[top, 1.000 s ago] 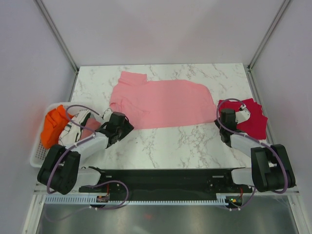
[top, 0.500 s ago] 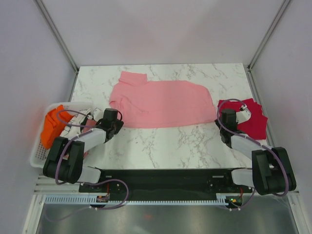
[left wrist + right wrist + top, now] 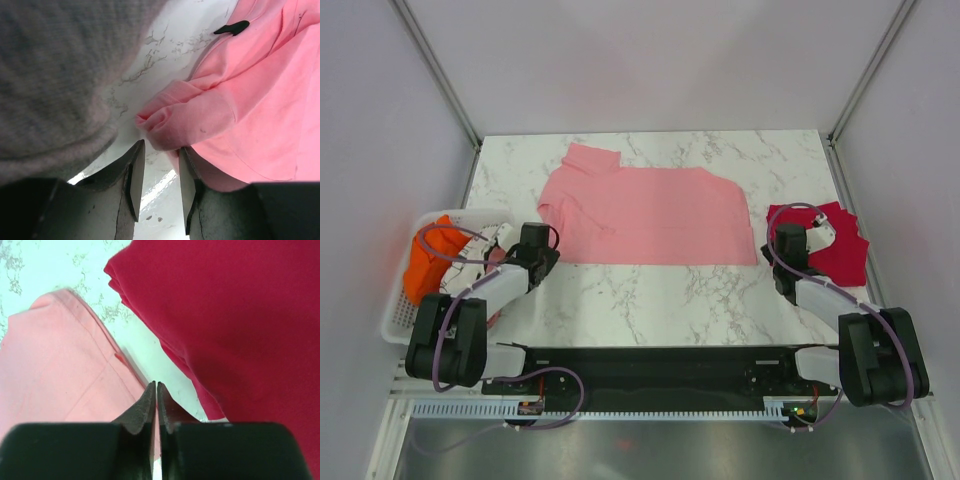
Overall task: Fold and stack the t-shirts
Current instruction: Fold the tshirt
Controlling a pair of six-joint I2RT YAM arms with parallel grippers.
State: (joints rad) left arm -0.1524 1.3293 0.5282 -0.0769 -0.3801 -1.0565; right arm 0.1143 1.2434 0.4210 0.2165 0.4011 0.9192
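Note:
The light pink t-shirt [image 3: 640,215] lies spread flat across the middle of the marble table, its bottom edge straight. The crimson red t-shirt [image 3: 835,245] lies folded at the right. My left gripper [image 3: 533,240] is at the pink shirt's left edge. In the left wrist view it [image 3: 161,146] is open, with the bunched pink sleeve [image 3: 185,120] just past its fingertips. My right gripper [image 3: 782,240] sits between the two shirts. In the right wrist view it [image 3: 156,383] is shut at the pink shirt's hem corner [image 3: 65,370], with the red shirt [image 3: 240,315] to its right.
A white basket [image 3: 398,312] at the left table edge holds an orange cloth [image 3: 425,262] and other garments. Grey cloth [image 3: 50,75] fills the upper left of the left wrist view. Metal frame posts [image 3: 440,75] stand at the back corners.
My left gripper moved left and back toward the basket, and the pink shirt's left side followed it. The shirt's bottom edge has pulled straight. The right arm stayed put.

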